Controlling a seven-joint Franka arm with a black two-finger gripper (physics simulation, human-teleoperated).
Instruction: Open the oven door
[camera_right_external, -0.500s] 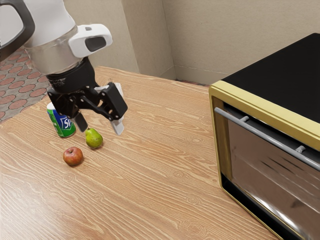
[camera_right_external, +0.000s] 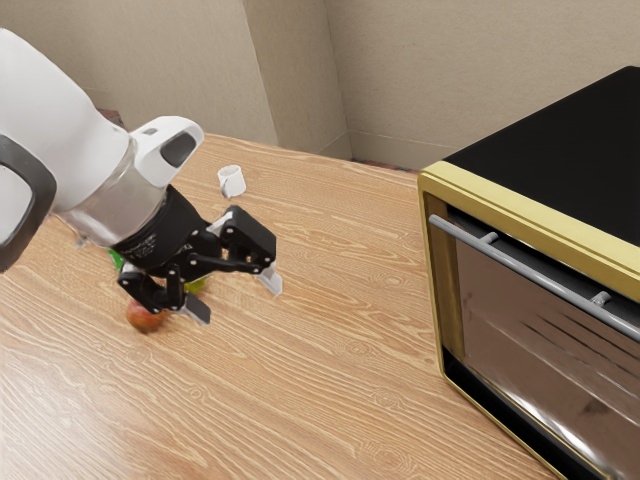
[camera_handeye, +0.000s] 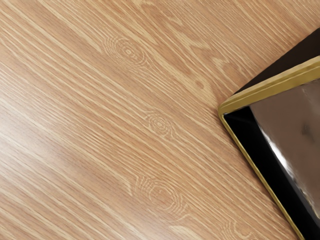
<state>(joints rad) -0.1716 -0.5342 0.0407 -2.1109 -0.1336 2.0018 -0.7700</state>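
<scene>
My gripper (camera_right_external: 238, 296) hangs in the exterior view's left half, tilted toward the oven, its two fingers spread with nothing between them. The oven (camera_right_external: 520, 205), yellow-framed with a black top, stands at the exterior view's right, well apart from the gripper. Its door (camera_right_external: 540, 335) is closed, and a grey bar handle (camera_right_external: 540, 275) runs along the door's upper part. In the wrist view, a corner of the oven frame (camera_handeye: 227, 109) and part of the glass door (camera_handeye: 295, 135) appear.
A red apple (camera_right_external: 143, 318) and a green pear (camera_right_external: 195, 286) are partly behind the gripper, with a bit of the green can (camera_right_external: 116, 258) beside the arm. Farther back on the wooden table (camera_right_external: 330, 400) stands a white mug (camera_right_external: 232, 181).
My hand has moved toward the exterior view's right and a little lower, tilting toward the oven. The mug has come into fuller view, while the can and pear are now more covered.
</scene>
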